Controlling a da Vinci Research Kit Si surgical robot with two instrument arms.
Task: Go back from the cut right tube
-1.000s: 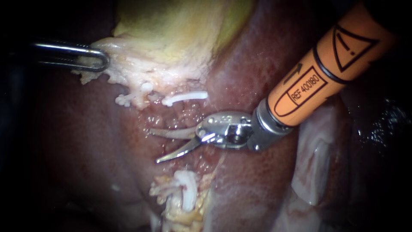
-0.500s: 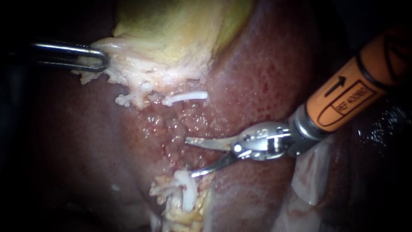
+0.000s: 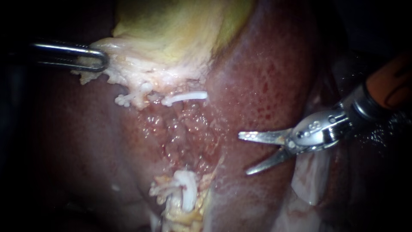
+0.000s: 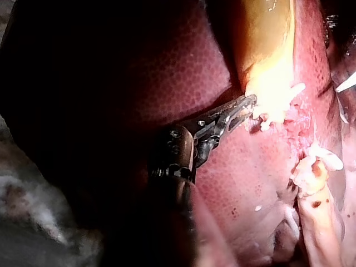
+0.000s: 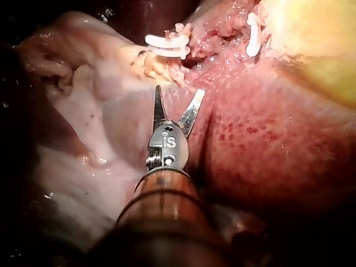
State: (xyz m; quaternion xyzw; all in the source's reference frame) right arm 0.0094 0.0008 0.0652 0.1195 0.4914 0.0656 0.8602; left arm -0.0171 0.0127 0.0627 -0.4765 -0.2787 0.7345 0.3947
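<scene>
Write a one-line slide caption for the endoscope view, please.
Right instrument, pincer open, over the liver, clear of the white clips; left instrument holds the gallbladder by its pale edge.

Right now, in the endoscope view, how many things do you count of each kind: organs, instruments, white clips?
Organs: 2, dark red liver, yellow-green gallbladder.
Slender metal instruments: 2, left instrument shut on the gallbladder's pale edge, right instrument with jaws open.
Small white plastic clips: 3 that I can tell apart; more may be hidden.
Total: 7.
</scene>
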